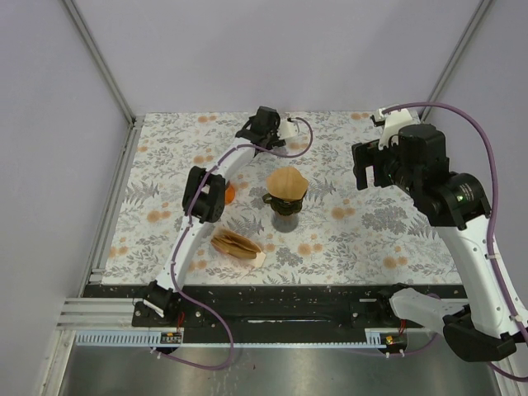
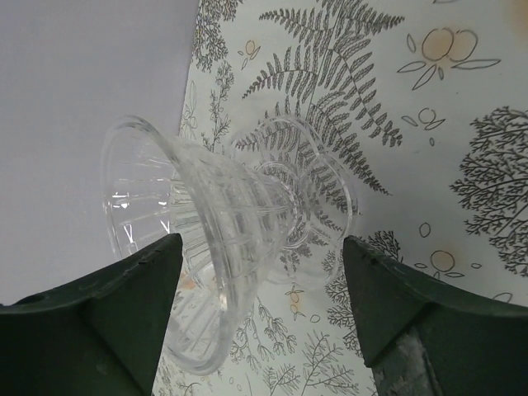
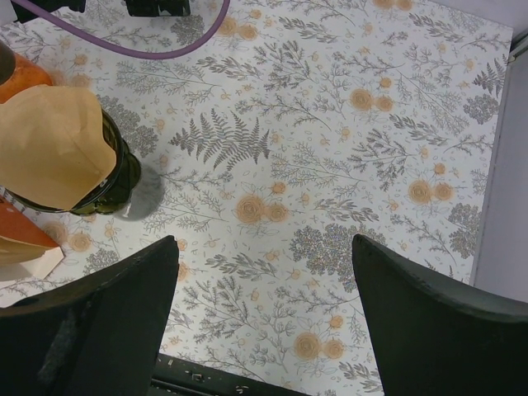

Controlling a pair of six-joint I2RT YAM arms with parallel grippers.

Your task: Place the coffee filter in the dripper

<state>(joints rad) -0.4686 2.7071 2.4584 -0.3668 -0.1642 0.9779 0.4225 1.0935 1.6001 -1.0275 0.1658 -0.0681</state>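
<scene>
The dark olive-green dripper (image 1: 285,204) stands mid-table on its clear glass base. A brown paper coffee filter (image 1: 286,183) sits in its mouth, and its edge sticks up above the rim. Both show at the left of the right wrist view: the filter (image 3: 51,144) and the dripper (image 3: 117,177). My right gripper (image 1: 370,169) is open and empty, raised to the right of the dripper; under it (image 3: 264,243) is bare tablecloth. My left gripper (image 1: 266,124) is open at the back of the table.
A clear ribbed glass cone (image 2: 214,239) stands upright between my left fingers (image 2: 124,322), which straddle it. A stack of brown filters (image 1: 237,244) lies in front of the dripper. A flask with orange liquid (image 1: 229,193) stands behind the left arm. White walls enclose the flowered tablecloth (image 1: 363,231).
</scene>
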